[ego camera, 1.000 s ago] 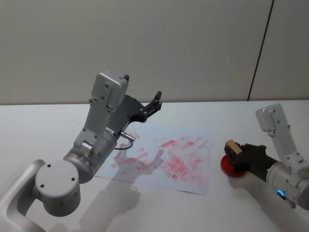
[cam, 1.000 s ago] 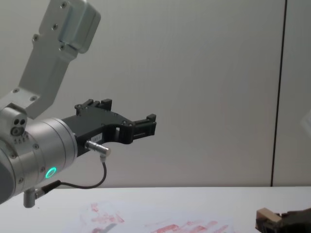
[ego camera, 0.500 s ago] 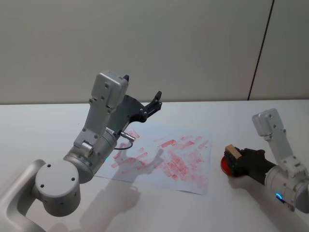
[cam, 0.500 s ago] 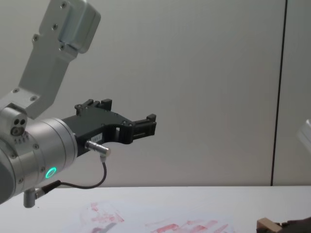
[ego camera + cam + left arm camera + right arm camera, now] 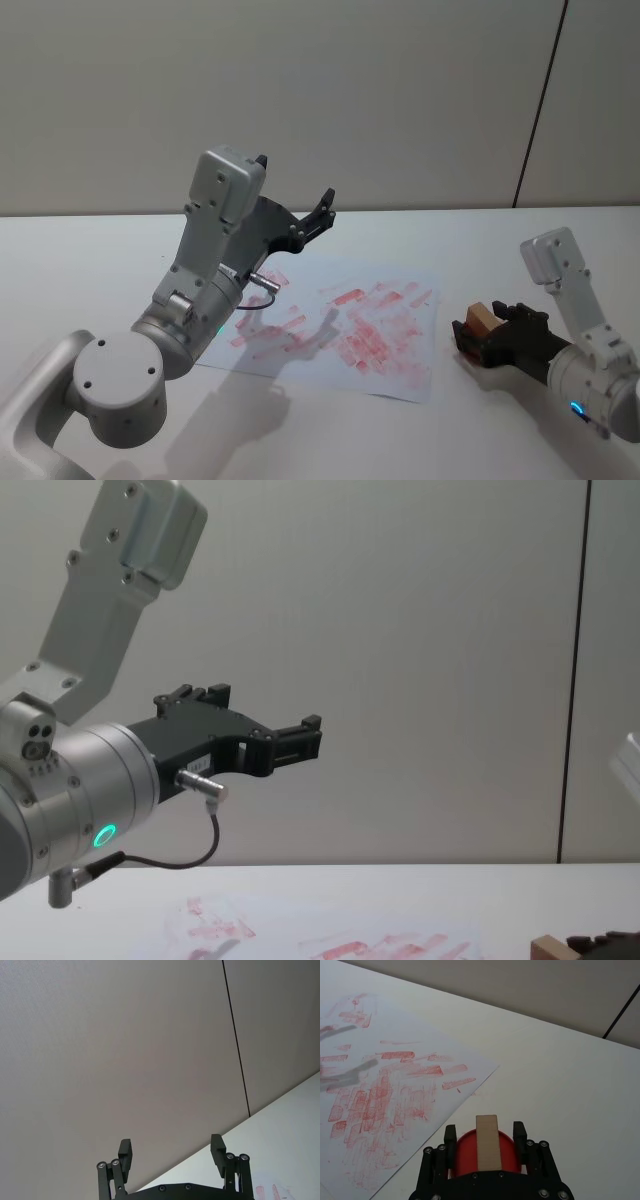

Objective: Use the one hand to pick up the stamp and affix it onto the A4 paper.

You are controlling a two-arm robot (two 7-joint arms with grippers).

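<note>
The stamp [image 5: 488, 1142] looks like a small, stiff wooden block, light and easy to pinch by its two flat long sides, though bare wood could slip if gripped loosely. It sits between the fingers of the right end effector [image 5: 486, 1135], which is opening around it over a red ink pad [image 5: 465, 1152], just beside the A4 paper [image 5: 345, 330] on the table [image 5: 80, 260]. The left end effector [image 5: 171, 1152] hangs raised above the far side of the paper, its fingers spread wide and empty.
</note>
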